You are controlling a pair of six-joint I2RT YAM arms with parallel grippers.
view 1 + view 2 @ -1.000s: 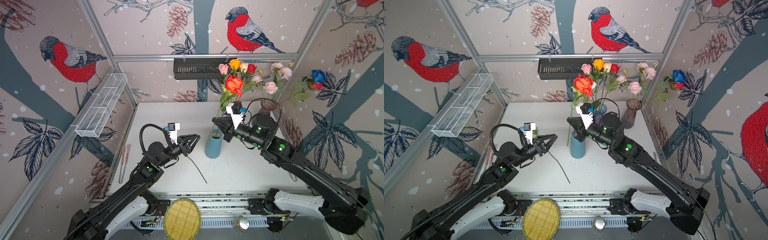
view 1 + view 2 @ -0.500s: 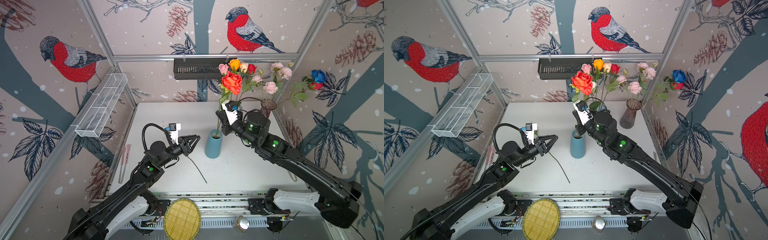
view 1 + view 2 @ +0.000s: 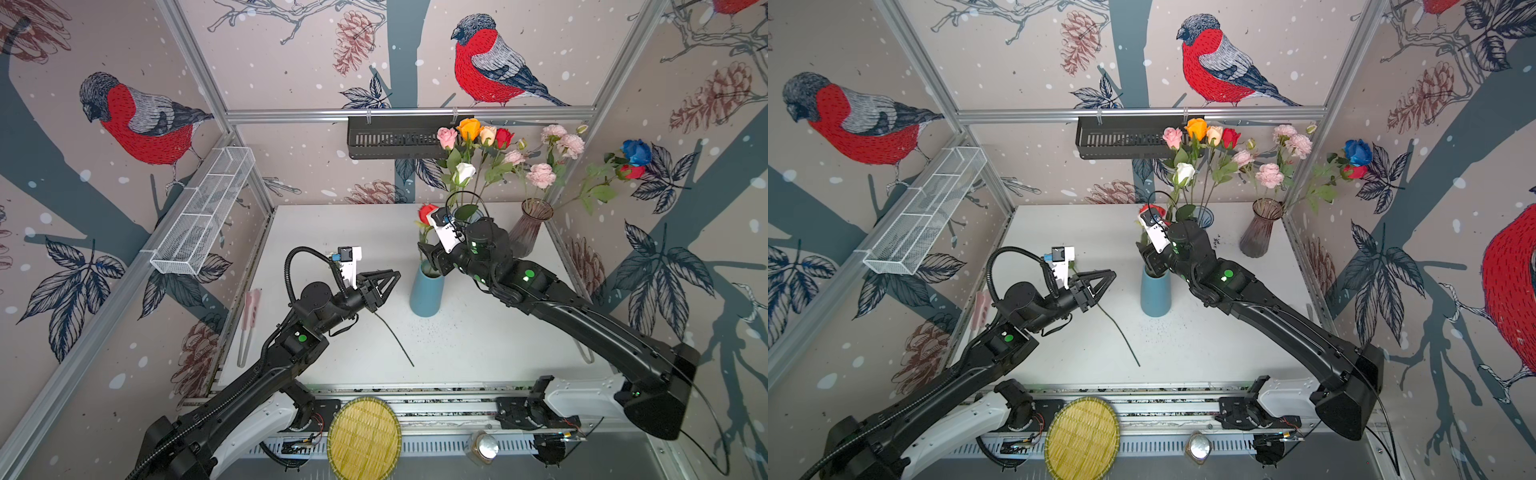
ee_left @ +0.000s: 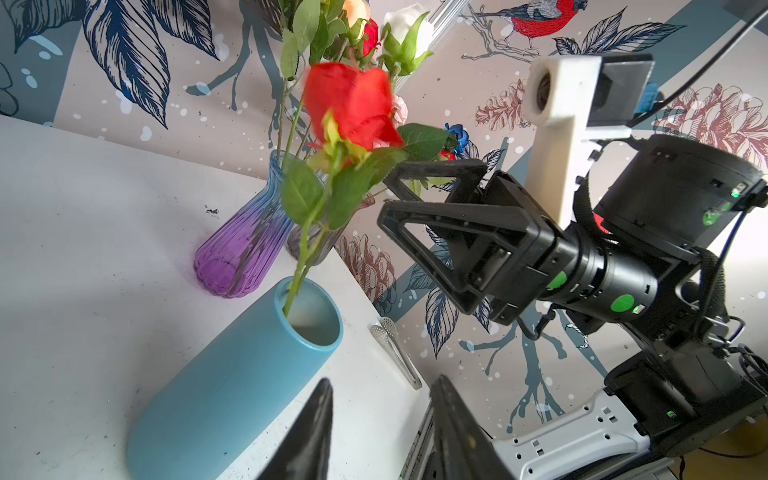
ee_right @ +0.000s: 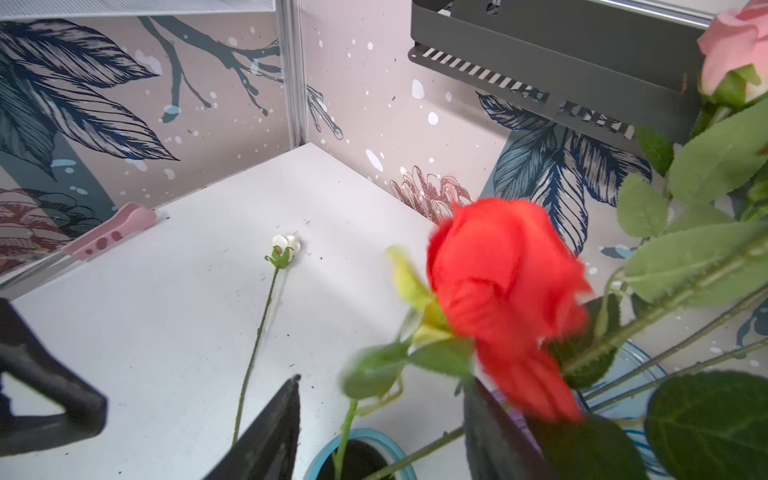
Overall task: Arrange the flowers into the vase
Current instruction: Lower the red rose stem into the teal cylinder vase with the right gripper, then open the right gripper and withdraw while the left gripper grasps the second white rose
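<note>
- Mid-frame in the left wrist view, my right hand (image 4: pixel 388 195) gapes empty beside the red rose (image 4: pixel 353 108) in the blue vase (image 4: pixel 232 374).
- I'd withdraw slowly, avoiding its leaves (image 4: pixel 302 193).

A yellow woven tray (image 3: pixel 364 436) sits in front; a wire basket (image 3: pixel 203 212) hangs left.

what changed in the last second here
The right gripper lowered the red rose toward the blue vase, then opened and let go. The rose now sits much lower, blurred, with its stem in the vase. The left gripper, the white-bud flower lying on the table and the bouquets behind stayed as they were.
</note>
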